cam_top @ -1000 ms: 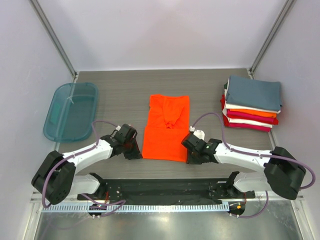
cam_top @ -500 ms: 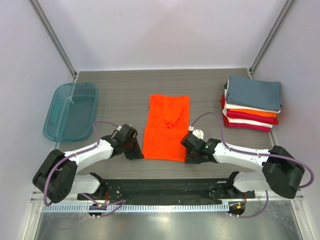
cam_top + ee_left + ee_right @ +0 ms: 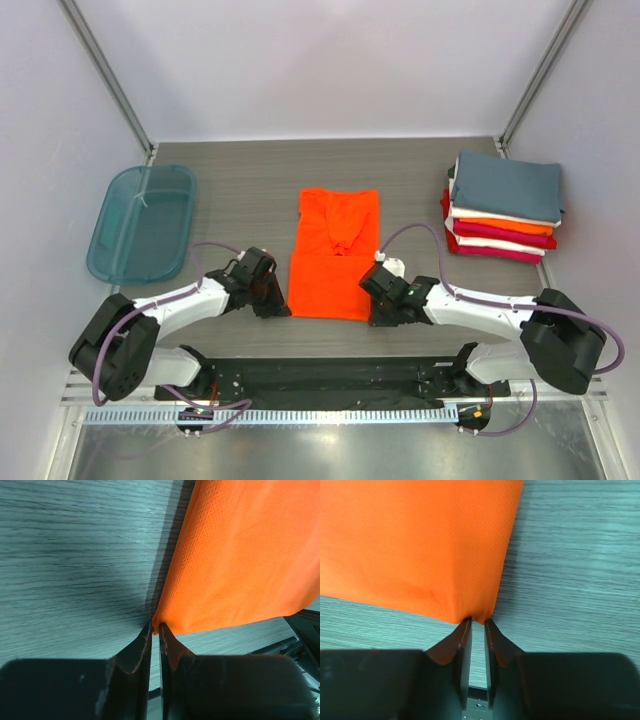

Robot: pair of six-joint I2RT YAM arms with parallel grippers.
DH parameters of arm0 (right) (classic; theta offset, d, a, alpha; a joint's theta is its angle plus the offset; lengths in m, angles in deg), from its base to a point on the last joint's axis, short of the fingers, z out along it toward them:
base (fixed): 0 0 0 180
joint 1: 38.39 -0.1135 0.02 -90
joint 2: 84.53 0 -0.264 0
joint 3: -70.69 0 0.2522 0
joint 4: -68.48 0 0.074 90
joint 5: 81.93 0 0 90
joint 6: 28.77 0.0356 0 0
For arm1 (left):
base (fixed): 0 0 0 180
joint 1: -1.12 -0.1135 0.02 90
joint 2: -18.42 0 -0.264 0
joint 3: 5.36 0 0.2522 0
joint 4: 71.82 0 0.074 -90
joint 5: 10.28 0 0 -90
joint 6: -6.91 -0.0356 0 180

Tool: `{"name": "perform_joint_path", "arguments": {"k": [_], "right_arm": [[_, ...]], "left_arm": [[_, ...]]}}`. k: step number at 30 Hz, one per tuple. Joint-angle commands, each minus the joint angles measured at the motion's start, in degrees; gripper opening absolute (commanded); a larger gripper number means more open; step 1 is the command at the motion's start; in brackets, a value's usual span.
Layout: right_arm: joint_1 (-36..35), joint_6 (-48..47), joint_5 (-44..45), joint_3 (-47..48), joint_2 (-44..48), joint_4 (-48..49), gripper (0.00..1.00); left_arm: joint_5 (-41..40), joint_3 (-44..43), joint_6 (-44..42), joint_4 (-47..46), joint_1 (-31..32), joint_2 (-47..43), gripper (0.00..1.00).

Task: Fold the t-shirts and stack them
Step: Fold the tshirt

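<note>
Shirt position: bright orange short-sleeved cloth t-shirt [image 3: 330,270] lies flat at the middle of the grey wood-grain worktop [image 3: 250,190]. It forms a long rectangle, with its sleeves folded inward over the far half.

Left claw [image 3: 272,305] sits at the shirt's near-left corner. In the left wrist view its fingers are pressed almost together, pinching the very tip of that corner [image 3: 155,626].

Right claw [image 3: 376,314] sits at the near-right corner. A narrow slit shows between its fingers, and the tips nip the puckered cloth corner [image 3: 477,621].

Stack of folded cloth t-shirts [image 3: 503,205] stands by the worktop's far-right corner, slate blue-grey on top, with white, orange and crimson layers beneath.

Translucent teal plastic tub [image 3: 140,222] rests at the left edge.
</note>
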Motion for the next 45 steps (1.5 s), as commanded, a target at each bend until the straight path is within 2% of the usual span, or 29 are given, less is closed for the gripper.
{"name": "perform_joint_path", "arguments": {"k": [1, 3, 5, 16, 22, 26, 39, 45], "right_arm": [[0.00, 0.45, 2.10, 0.96, -1.28, 0.64, 0.23], [0.00, 0.45, 3.16, 1.05, -1.11, -0.68, 0.31], [0.00, 0.45, 3.43, 0.87, -0.84, -0.95, 0.33], [0.17, 0.80, 6.77, 2.19, 2.58, -3.23, 0.34], [0.70, 0.01, 6.77, 2.89, 2.59, -3.41, 0.36], [0.70, -0.43, 6.68, 3.68, 1.54, -3.24, 0.36], [0.79, -0.69, 3.25, 1.14, -0.49, -0.60, 0.31], [0.79, -1.22, 3.25, 0.79, -0.05, -0.68, 0.21]], "left_arm": [[-1.58, 0.90, -0.53, 0.76, -0.20, 0.96, 0.11], [-1.94, 0.82, -0.44, 1.28, -0.20, 0.35, 0.13], [-2.02, 0.90, -0.71, 1.81, -0.11, -0.36, 0.15], [-4.04, -2.87, -2.20, 8.57, -0.20, -4.22, 0.19], [-3.26, -3.75, -2.20, 8.50, -0.20, -4.93, 0.20], [-2.82, -3.49, -2.03, 7.70, -0.11, -4.50, 0.25], [-1.94, -2.35, -0.45, 3.31, 2.00, -0.01, 0.25], [-3.08, -2.35, 0.08, 1.91, 2.44, 1.22, 0.25]]}}
